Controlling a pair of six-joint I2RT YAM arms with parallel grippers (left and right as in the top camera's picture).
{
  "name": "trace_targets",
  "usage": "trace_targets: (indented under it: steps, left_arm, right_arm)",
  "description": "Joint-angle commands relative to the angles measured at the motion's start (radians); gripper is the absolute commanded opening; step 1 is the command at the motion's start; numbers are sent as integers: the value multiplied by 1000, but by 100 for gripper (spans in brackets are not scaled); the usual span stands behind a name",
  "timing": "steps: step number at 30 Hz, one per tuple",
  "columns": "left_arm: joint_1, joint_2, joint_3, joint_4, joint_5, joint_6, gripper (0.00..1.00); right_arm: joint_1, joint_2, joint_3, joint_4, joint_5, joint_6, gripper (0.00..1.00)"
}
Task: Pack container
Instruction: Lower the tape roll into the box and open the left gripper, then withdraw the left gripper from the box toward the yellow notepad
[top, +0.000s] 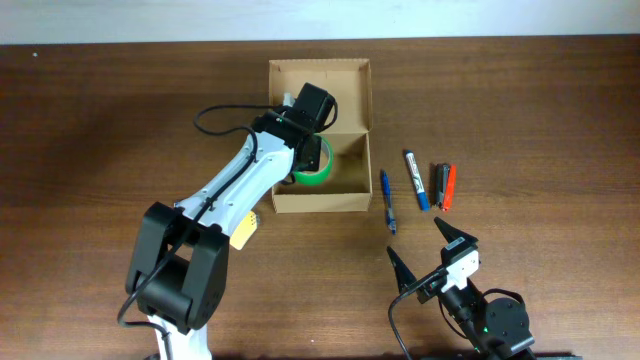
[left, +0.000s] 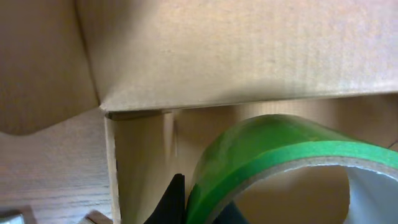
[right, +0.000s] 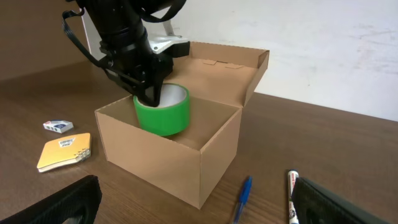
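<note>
1. The left gripper is down over the plain tan cardboard box with the hinged flap lid, jaws clenched on the rim of a bright green tape roll.
2. That roll is level inside the box, hole facing up, in the left half. Its top pokes above the box rim; I can't tell whether it touches the box floor.
3. The box lid stands open at the far side.
4. The right gripper hangs to the near right of the box, well apart, its fingers spread wide and holding nothing.
5. To the right of the box, on the brown wooden table, lies a blue pen. Beyond it are a blue-capped white marker, then a red-and-black stapler.
6. At the box's near-left corner lies a yellow sticky-note pad, and a small white-and-blue packet lies just beside the pad.
</note>
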Motion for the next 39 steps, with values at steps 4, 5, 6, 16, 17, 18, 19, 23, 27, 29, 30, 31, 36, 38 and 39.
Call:
trace_targets:
  steps: [4, 5, 6, 16, 17, 18, 19, 23, 27, 29, 30, 31, 36, 38, 39]
  left_arm:
    - [5, 10, -3, 13, -18, 262, 2]
    - [6, 10, -3, 14, -18, 269, 2]
    - [9, 10, -3, 14, -18, 275, 2]
    - [23, 10, -3, 14, -15, 282, 29]
    - [23, 10, -3, 15, -15, 282, 35]
    - [23, 10, -3, 16, -16, 282, 39]
    - [23, 10, -3, 17, -18, 282, 40]
    - [23, 10, -3, 22, -17, 282, 41]
    - [22, 10, -2, 30, -17, 282, 41]
    - [22, 10, 10, 24, -15, 281, 41]
    - [21, 8, 24, 15, -8, 281, 40]
    - [19, 5, 43, 0, 6, 281, 40]
    - [11, -31, 174, -117, 123, 202, 41]
    - [8, -53, 224, -168, 125, 147, 40]
    - [8, -65, 242, -187, 126, 134, 40]
  right_arm:
    - [6, -8, -10, 2, 9, -3, 99]
    - [6, -8, -10, 2, 9, -3, 99]
    - [6, -8, -10, 2, 9, -3, 99]
    - [6, -8, -10, 2, 9, -3, 99]
    - [6, -8, -10, 2, 9, -3, 99]
    - [6, -8, -10, 2, 9, -3, 99]
    - [5, -8, -10, 2, 9, -3, 99]
    - [6, -8, -10, 2, 9, -3, 99]
    - [6, -8, -10, 2, 9, -3, 99]
    - [6, -8, -10, 2, 9, -3, 99]
    - [6, -8, -10, 2, 9, -3, 99]
    - [6, -8, -10, 2, 9, -3, 99]
    - [6, -8, -10, 2, 9, -3, 99]
    - [6, -8, -10, 2, 9, -3, 99]
    - [6, -8, -10, 2, 9, -3, 99]
